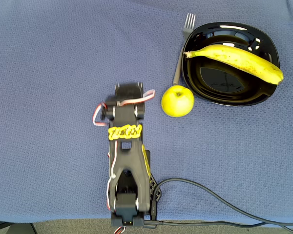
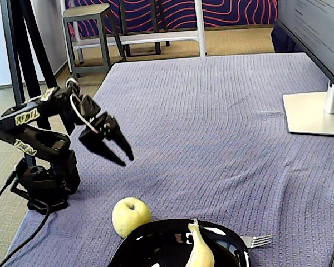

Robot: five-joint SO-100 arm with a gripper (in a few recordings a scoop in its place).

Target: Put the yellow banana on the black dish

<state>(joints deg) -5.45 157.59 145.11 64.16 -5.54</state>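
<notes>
Nearest the camera in the fixed view, the black dish point(image 2: 156, 245) sits at the bottom edge, with the yellow banana point(image 2: 200, 251) lying in it, stem tip pointing up. In the overhead view the banana point(image 1: 237, 61) rests across the upper half of the dish point(image 1: 219, 95), its stem end near the dish's left rim and its far end reaching over the right rim. A silver fork point(image 1: 182, 46) lies along the left edge of the dish, tines pointing toward the top of the picture; in the fixed view only its tines point(image 2: 257, 240) show, just right of the dish. A yellow-green apple point(image 2: 131, 217) stands on the blue woven cloth of the counter point(image 2: 211, 128), just beside the dish and not touching it. Farther back and to the left, the black arm point(image 2: 36, 142) is folded over its base, and the gripper point(image 2: 122, 154) hangs above the cloth, well apart from the banana and the dish, empty, with its fingers slightly parted. A black cable point(image 1: 219, 202) trails from the arm's base across the cloth. At the far right stands a monitor foot point(image 2: 314, 114), and beyond the counter's edge a metal stool point(image 2: 89, 28) stands on the floor.
</notes>
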